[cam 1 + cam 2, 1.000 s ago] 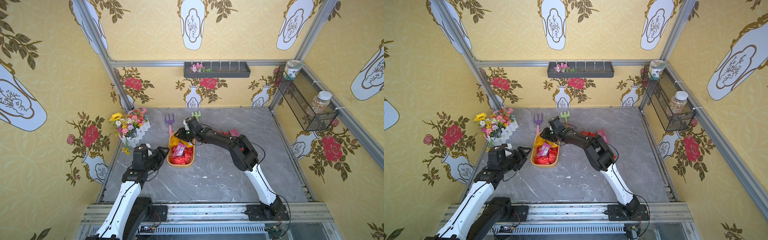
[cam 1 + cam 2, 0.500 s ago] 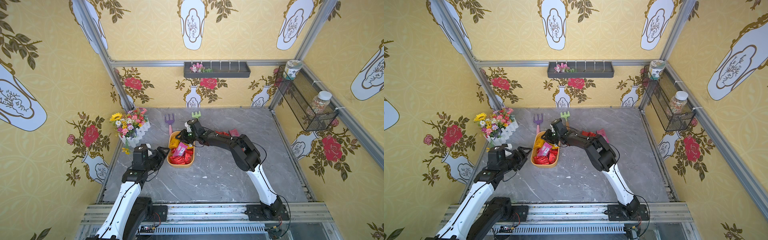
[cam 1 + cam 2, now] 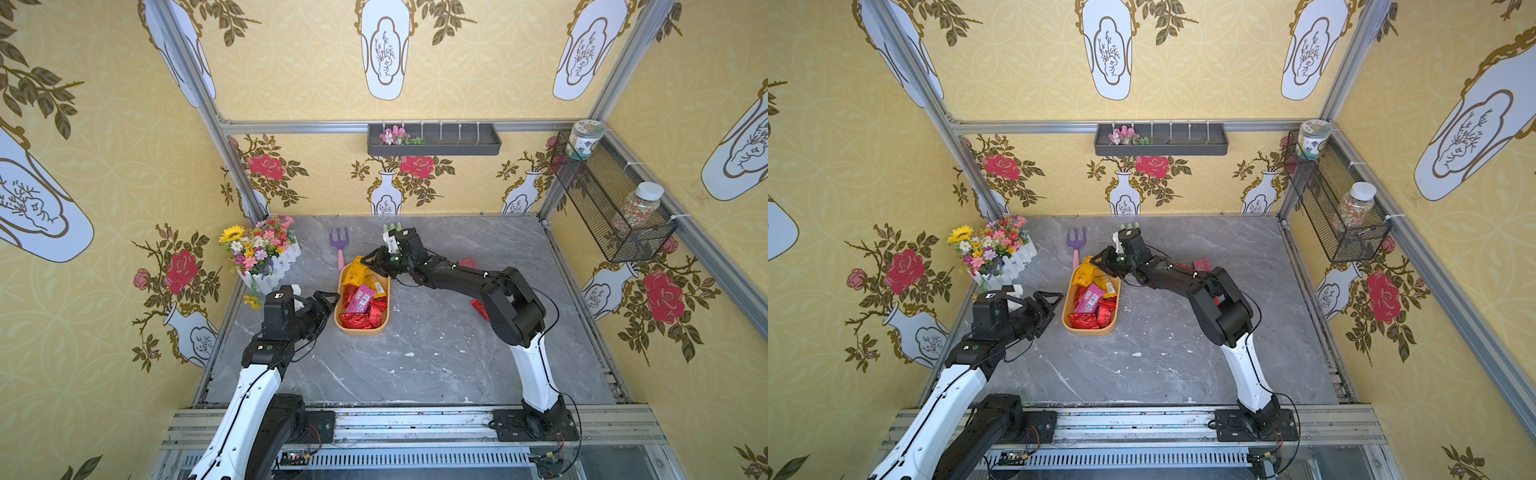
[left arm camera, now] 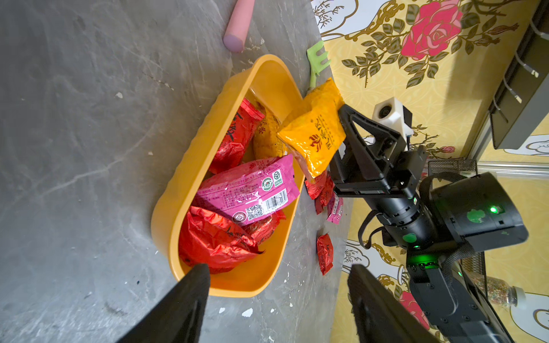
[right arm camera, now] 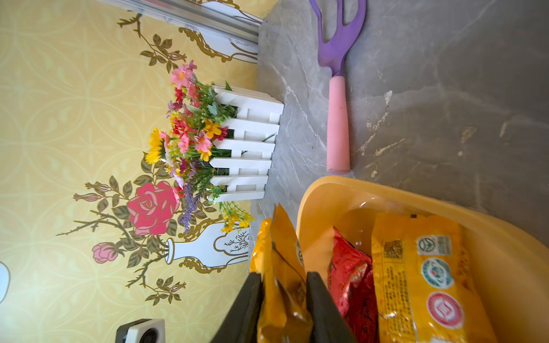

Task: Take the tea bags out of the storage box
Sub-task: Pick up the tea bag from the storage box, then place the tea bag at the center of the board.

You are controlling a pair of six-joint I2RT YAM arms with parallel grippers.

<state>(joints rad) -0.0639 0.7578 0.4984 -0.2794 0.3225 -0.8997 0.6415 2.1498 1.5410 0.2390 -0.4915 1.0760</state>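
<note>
The storage box (image 3: pixel 361 331) lies left of the middle of the counter (image 3: pixel 436 365). Wide, bare, grey marble-look surface stretches from it toward the front edge and the right side. At its far end the room is tighter: the pink handle of the purple fork (image 3: pixel 340 245) ends close by, and the white picket flower box (image 3: pixel 276 268) stands to the left. The right hand (image 3: pixel 365 262) hangs at the far rim, its fingers (image 5: pixel 320 308) pinched on a yellow-orange sachet (image 4: pixel 315 133) held up there. The left hand (image 3: pixel 330 300) hangs just beside the near left wall, jaws spread and holding nothing. Inside the smooth, round-cornered plastic tray lie the other tea bags (image 3: pixel 360 300): crinkly red foil, a glossy pink one on top, another yellow. A few red sachets (image 4: pixel 324 252) lie loose on the counter to the right.
</note>
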